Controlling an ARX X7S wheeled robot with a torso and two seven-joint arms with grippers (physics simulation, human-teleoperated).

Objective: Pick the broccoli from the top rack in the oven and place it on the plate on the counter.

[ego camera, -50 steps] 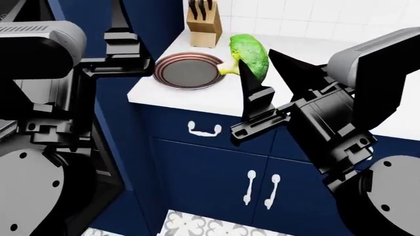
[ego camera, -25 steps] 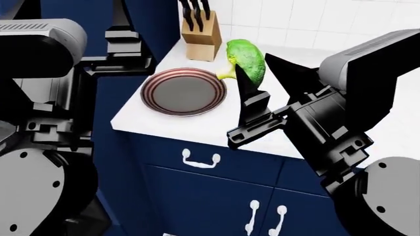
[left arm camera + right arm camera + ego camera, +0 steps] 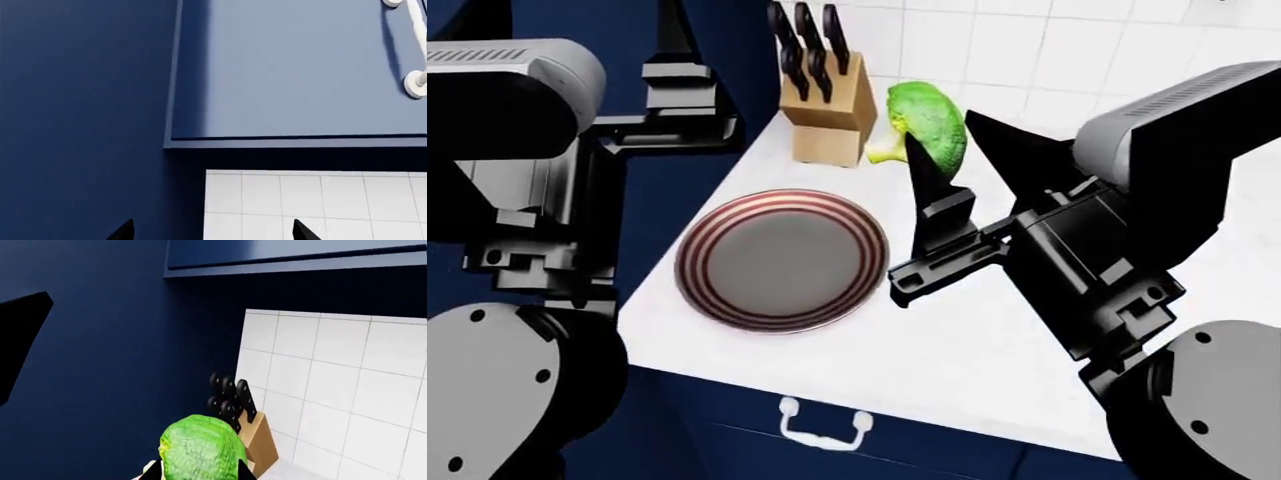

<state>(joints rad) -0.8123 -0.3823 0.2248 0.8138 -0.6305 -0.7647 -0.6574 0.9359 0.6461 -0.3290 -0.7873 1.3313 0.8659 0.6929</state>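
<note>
Green broccoli in raised right hand (clamped).

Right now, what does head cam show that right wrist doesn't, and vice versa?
Head only: the plate on the counter, a drawer handle, the right gripper shut on the broccoli, and the left arm. Right wrist only: the underside of an upper cabinet. Both: the broccoli, the knife block and the tiled wall.

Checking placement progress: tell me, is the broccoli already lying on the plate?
No. The broccoli is held in the right hand, above the counter beside the plate.
</note>
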